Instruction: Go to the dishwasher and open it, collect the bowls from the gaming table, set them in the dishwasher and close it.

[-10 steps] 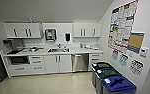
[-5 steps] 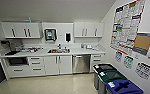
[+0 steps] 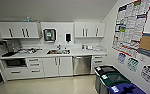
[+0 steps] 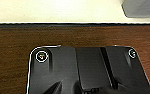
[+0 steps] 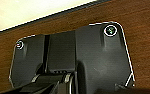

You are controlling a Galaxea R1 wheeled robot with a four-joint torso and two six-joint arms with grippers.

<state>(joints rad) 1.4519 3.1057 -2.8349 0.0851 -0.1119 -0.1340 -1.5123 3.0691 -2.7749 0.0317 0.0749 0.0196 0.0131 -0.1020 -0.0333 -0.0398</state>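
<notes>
A: Where is the dishwasher (image 3: 82, 64)?
B: Shut, under the counter (image 3: 76, 52), beside the sink (image 3: 58, 51). Bins (image 3: 113, 80) stand near, along the right wall.
A: Grippers?
B: Cannot tell whether apart or together.

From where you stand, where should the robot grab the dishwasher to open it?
Probably along the top edge of the dishwasher, where a dark strip tops its steel front. It sits shut under the counter, between white cabinet doors and drawers, so only the front is reachable. Coming straight on from the floor and pulling outward and down looks best. No handle can be made out.
</notes>
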